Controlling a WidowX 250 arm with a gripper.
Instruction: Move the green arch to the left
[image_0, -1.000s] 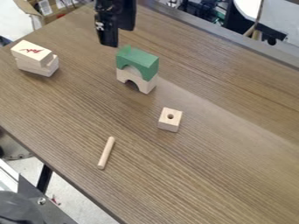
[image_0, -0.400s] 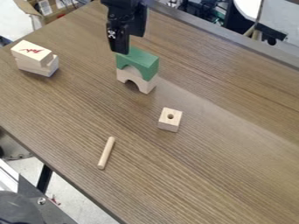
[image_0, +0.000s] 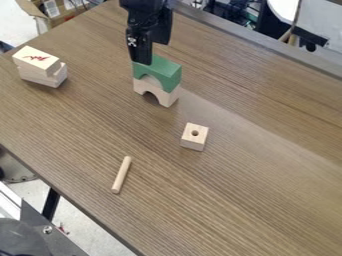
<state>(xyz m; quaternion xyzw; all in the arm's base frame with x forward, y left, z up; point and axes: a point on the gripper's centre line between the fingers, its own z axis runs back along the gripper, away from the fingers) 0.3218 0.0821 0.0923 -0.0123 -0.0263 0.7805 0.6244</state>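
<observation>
Your end effector (image_0: 151, 53) is open, its fingers apart. The green arch (image_0: 161, 72) is just below it, stacked on a pale arch (image_0: 168, 96). If you come down off-centre, a fingertip could catch the green top and tip it off its narrow support; if you grip too low, you'd likely drag the pale arch along as well.

There're 2 arches (image_0: 169, 74), 1 holed blk (image_0: 193, 141), 1 rod (image_0: 121, 175) & 1 stack of blks (image_0: 41, 70).
</observation>
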